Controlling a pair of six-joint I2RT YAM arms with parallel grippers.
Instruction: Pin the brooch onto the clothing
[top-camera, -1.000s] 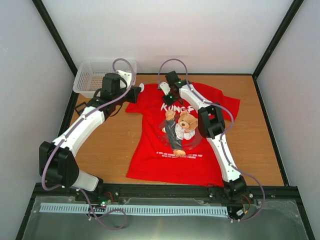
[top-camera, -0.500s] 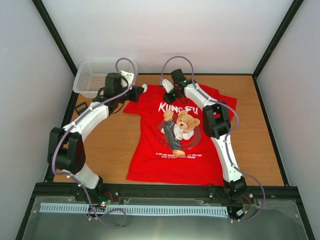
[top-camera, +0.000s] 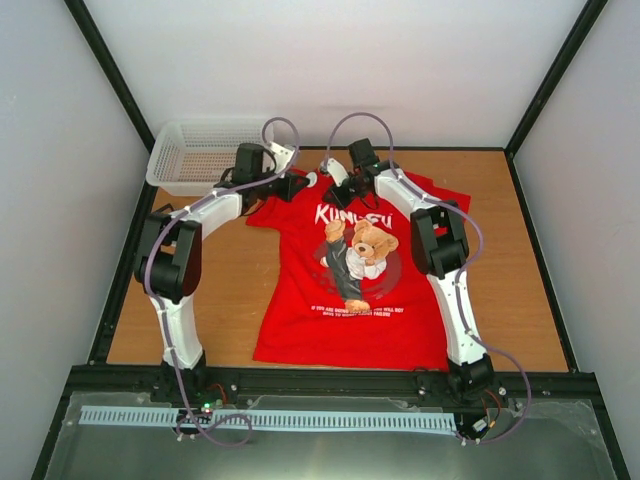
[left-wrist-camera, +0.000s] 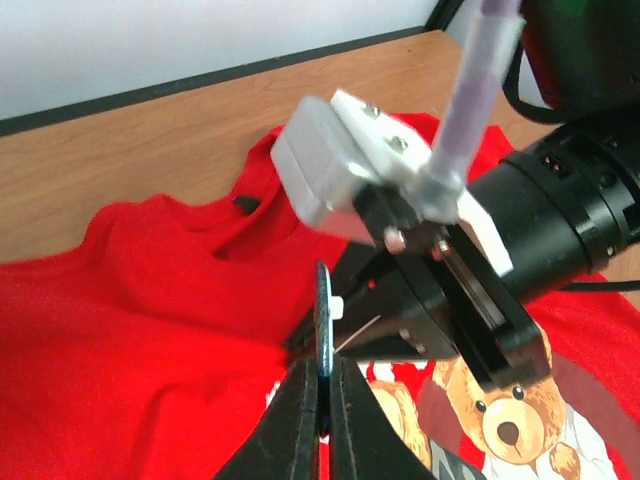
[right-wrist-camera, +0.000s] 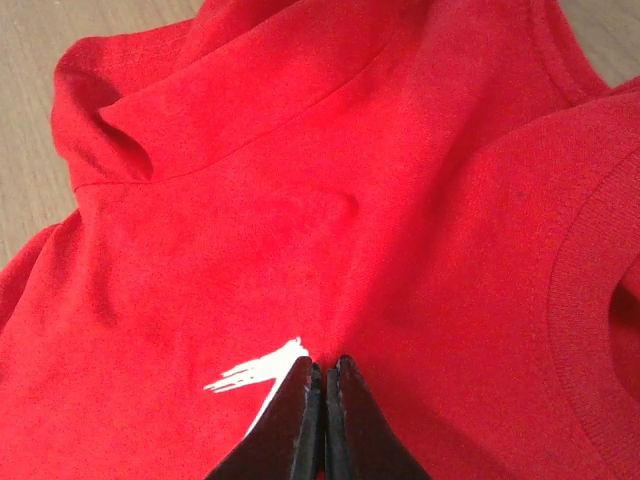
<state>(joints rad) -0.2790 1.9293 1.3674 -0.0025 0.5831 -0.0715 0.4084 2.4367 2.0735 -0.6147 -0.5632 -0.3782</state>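
The brooch (left-wrist-camera: 323, 310) pinched above the shirt (left-wrist-camera: 150, 300)
The left gripper (left-wrist-camera: 322, 392) holds it on edge; the right gripper (right-wrist-camera: 321, 372), closed tight, touches the shirt just beside it.

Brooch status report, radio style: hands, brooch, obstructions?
Left hand shut on brooch, held edge-on over red T-shirt. Right hand shut, tips on T-shirt, crowding the brooch.

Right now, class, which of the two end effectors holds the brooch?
The left end effector: it clamps the thin blue brooch edge-on, while the right end effector pinches only the red T-shirt.
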